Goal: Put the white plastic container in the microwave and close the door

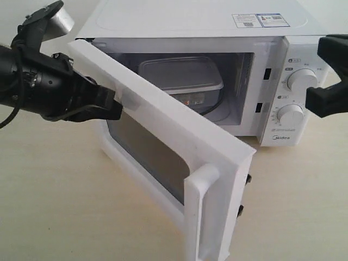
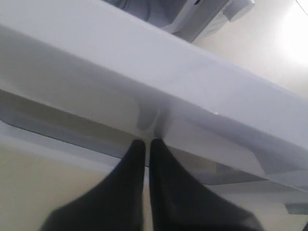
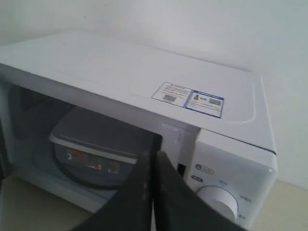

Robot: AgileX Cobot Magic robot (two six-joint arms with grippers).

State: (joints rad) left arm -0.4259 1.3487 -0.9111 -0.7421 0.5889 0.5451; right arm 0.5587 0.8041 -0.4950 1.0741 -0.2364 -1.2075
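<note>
Door (image 1: 157, 147) half open; left gripper (image 1: 115, 106) closed, empty, against it; container (image 1: 182, 76) inside microwave (image 1: 196, 22).

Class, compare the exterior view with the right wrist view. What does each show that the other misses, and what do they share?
Exterior only: the door standing partly open, its bar handle, the left claw against the door's outer face, and the lower knob. Right wrist only: a clear view of the right claw's tips, shut together. Shared: the microwave, the white plastic container inside it, the stickers on top, the upper knob.
</note>
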